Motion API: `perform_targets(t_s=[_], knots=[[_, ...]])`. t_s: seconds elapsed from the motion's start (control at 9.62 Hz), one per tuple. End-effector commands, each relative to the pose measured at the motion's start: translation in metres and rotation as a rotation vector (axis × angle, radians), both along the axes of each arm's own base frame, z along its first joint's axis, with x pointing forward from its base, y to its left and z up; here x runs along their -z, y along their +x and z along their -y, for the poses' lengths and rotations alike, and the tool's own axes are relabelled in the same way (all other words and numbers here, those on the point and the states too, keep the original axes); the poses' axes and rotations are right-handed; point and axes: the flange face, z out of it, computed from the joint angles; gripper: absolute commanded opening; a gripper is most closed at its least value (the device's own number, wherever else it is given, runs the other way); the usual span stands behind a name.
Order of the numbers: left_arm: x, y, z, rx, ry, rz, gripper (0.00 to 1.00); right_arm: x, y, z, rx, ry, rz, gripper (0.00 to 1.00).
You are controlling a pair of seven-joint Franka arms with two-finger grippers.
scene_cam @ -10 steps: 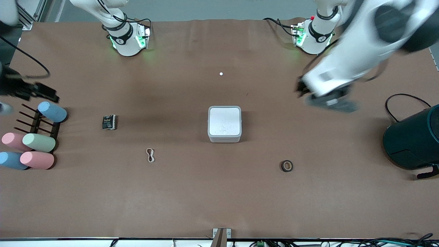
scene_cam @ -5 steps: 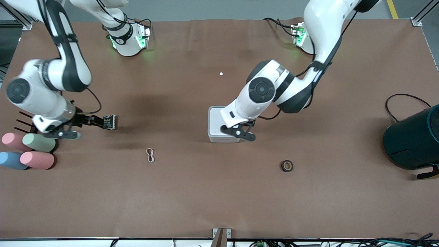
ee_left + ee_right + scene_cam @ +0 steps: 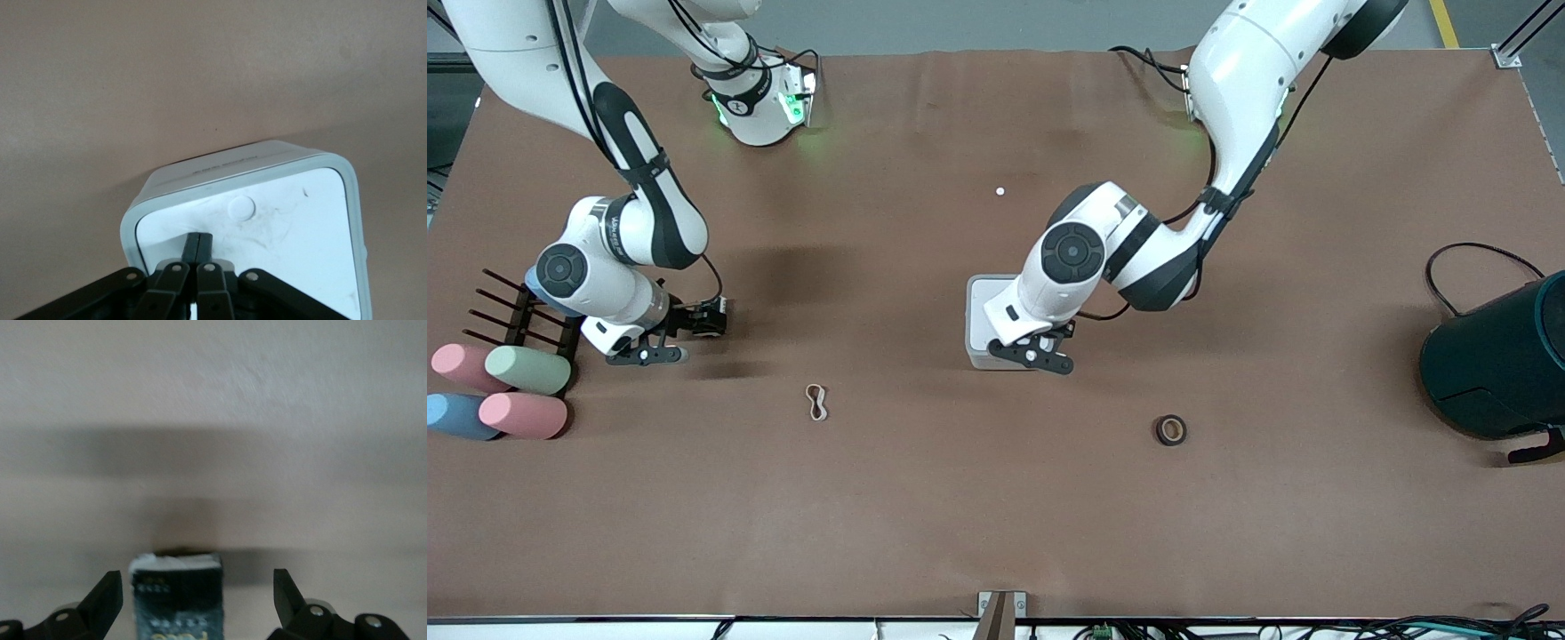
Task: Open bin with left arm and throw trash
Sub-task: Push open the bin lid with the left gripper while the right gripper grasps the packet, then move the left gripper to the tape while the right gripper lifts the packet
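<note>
I see bare table around the bin [image 3: 978,307], with only the left gripper [image 3: 1040,354] over it. The rubber band [image 3: 816,402] and tape roll [image 3: 1171,430] lie well apart.

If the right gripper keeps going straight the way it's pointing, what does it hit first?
Most likely the black packet: it lies on the table between the open fingers of the right gripper, right ahead of them. How far ahead is hard to judge.

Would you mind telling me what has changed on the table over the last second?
Both arms swung in from the table's ends. The left gripper shut and now rests, fingers together, on the bin lid, which is still closed. The right gripper came down open around the black packet, not yet gripping. The rubber band, tape roll and pastel cylinders stayed put.
</note>
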Motion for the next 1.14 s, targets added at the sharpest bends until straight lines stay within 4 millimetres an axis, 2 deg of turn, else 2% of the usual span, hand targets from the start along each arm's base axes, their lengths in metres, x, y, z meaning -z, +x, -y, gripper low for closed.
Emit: perform_targets(t_s=[0.0, 0.1, 0.21, 0.31, 0.42, 0.52, 0.62, 0.73, 0.83, 0.94, 1.04], knots=[[0.025, -0.002, -0.004, -0.038, 0.032, -0.015, 0.00, -0.002, -0.014, -0.001, -0.003, 0.007, -0.007, 0.99], [0.010, 0.003, -0.009, -0.066, 0.034, -0.006, 0.00, 0.000, -0.016, -0.004, -0.007, 0.010, -0.013, 0.99], [-0.023, 0.024, -0.044, -0.098, 0.062, -0.007, 0.00, 0.001, -0.017, -0.008, -0.016, 0.011, -0.018, 0.99], [-0.047, 0.039, -0.075, -0.104, 0.075, -0.013, 0.00, 0.002, -0.018, -0.011, -0.017, 0.012, -0.021, 0.99], [-0.059, 0.053, -0.105, -0.043, 0.080, -0.011, 0.00, 0.006, -0.023, -0.014, -0.022, 0.015, -0.031, 0.99], [-0.057, 0.065, -0.129, 0.004, 0.079, -0.013, 0.02, 0.007, -0.024, -0.016, -0.023, 0.016, -0.035, 0.92], [-0.045, 0.075, -0.148, 0.037, 0.085, -0.021, 0.15, 0.007, -0.025, -0.018, -0.026, 0.016, -0.042, 0.43], [-0.028, 0.092, -0.179, 0.114, 0.145, 0.011, 0.63, 0.009, -0.027, -0.018, -0.026, 0.018, -0.063, 0.09], [-0.025, 0.104, -0.197, 0.204, 0.153, 0.056, 0.99, 0.009, -0.027, -0.019, -0.023, 0.019, -0.074, 0.02], [-0.005, 0.114, -0.214, 0.235, 0.144, 0.058, 1.00, 0.004, -0.024, -0.025, -0.004, 0.041, -0.086, 0.00], [0.014, 0.120, -0.231, 0.220, 0.139, 0.048, 1.00, -0.015, -0.013, -0.037, 0.048, 0.098, -0.082, 0.00]])
